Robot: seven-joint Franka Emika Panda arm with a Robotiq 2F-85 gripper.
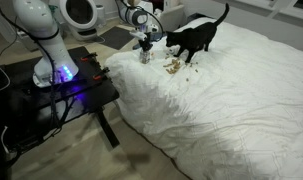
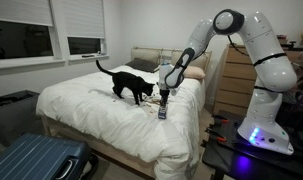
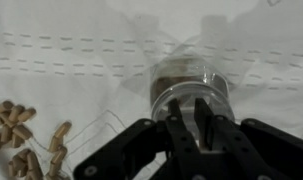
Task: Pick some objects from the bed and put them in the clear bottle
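The claw [image 3: 192, 108] hangs directly over the mouth of the clear bottle [image 3: 191, 80], its two dark fingers [image 3: 181, 128] close together with only a thin gap; I cannot tell whether it is pinching anything or has let go. Brownish bits show inside the bottle, which stands upright on the bed [image 3: 71, 60] under the claw in both exterior views [image 1: 145, 56] [image 2: 162, 112]. The objects [image 3: 21, 125], small tan pellets, lie loose on the white duvet just beside the bottle. A black cat [image 1: 194, 38] stands on the bed near the pellets, head lowered toward them. The white arm [image 2: 241, 40] reaches over from its base on the black desk [image 1: 61, 95] beside the bed.
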